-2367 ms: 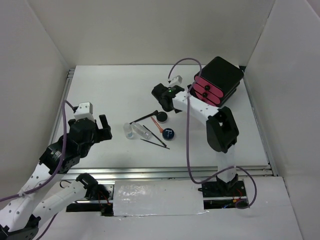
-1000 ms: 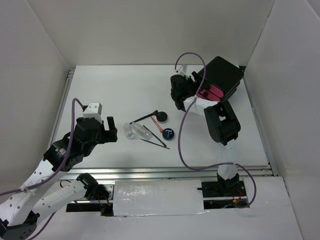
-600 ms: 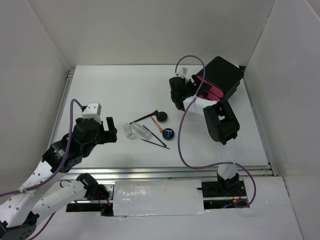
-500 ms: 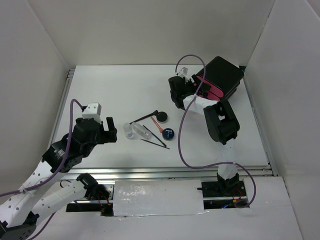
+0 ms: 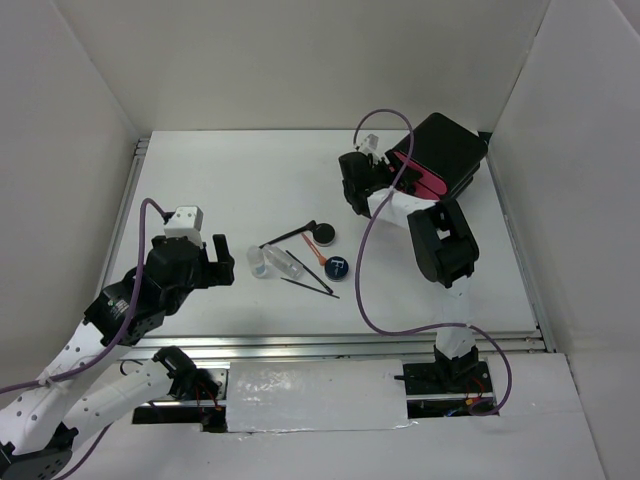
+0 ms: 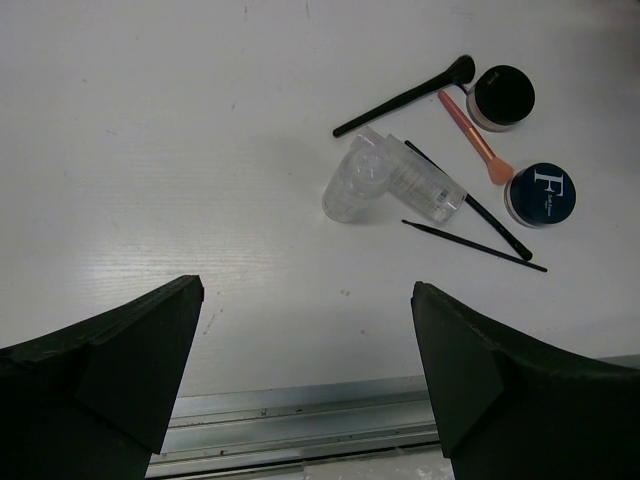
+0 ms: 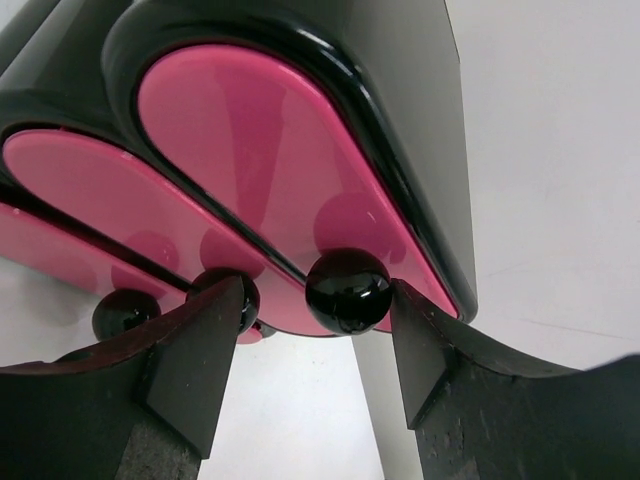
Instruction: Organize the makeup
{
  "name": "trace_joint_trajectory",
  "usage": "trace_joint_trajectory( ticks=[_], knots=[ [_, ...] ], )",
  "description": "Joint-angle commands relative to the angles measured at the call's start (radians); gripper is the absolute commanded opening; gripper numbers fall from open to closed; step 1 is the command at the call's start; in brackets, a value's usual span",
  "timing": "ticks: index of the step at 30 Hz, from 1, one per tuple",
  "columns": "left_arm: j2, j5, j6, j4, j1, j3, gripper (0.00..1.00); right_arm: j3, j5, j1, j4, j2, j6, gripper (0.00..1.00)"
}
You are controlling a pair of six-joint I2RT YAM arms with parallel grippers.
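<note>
The makeup lies mid-table: a black compact [image 5: 325,236], a dark-blue compact [image 5: 336,267], a black brush [image 5: 288,236], an orange-tipped stick [image 5: 312,247], a clear vial [image 5: 258,262], a tube [image 5: 290,263] and thin black pencils [image 5: 310,286]. My left gripper [image 5: 222,258] is open and empty, to the left of them. In the left wrist view my left gripper [image 6: 307,290] sits short of the vial [image 6: 358,185] and the blue compact [image 6: 541,192]. My right gripper [image 7: 318,300] is open around the top drawer's black knob [image 7: 348,290]. Its right finger is at the knob and its left is apart.
The black box [image 5: 445,145] with three pink drawers [image 7: 260,150] stands at the back right. White walls enclose the table on the left, back and right. A metal rail [image 6: 300,425] runs along the near edge.
My right gripper has moved across to the box's drawer knobs. My left gripper has come a little closer to the makeup. Both have been nearly still for the last half second.
</note>
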Motion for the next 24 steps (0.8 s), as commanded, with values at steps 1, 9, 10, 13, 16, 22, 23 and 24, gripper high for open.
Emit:
trace_joint_trajectory(
  ticks=[1, 9, 10, 13, 16, 22, 23, 24],
  knots=[
    [-0.002, 0.009, 0.013, 0.038, -0.004, -0.001, 0.99, 0.031, 0.005, -0.017, 0.038, -0.014, -0.003, 0.68],
    [0.004, 0.013, 0.016, 0.041, -0.006, -0.002, 0.99, 0.058, -0.004, -0.026, 0.01, -0.018, 0.008, 0.53],
    [0.004, 0.013, 0.016, 0.04, -0.006, -0.002, 0.99, 0.063, -0.006, -0.026, 0.004, -0.017, 0.014, 0.48],
    [0.004, 0.013, 0.015, 0.04, -0.006, -0.002, 0.99, 0.069, -0.007, -0.024, -0.031, -0.014, 0.04, 0.35],
    [0.007, 0.013, 0.016, 0.04, -0.006, -0.002, 0.99, 0.066, -0.006, -0.017, -0.05, -0.021, 0.059, 0.31],
    [0.005, 0.013, 0.015, 0.04, -0.008, -0.002, 0.99, 0.057, 0.001, 0.017, -0.154, -0.05, 0.153, 0.29],
    [0.005, 0.013, 0.015, 0.04, -0.006, -0.002, 0.99, 0.054, 0.002, 0.025, -0.174, -0.058, 0.192, 0.29],
    [0.004, 0.013, 0.016, 0.04, -0.006, -0.002, 0.99, 0.051, 0.002, 0.032, -0.203, -0.061, 0.207, 0.29]
  ],
)
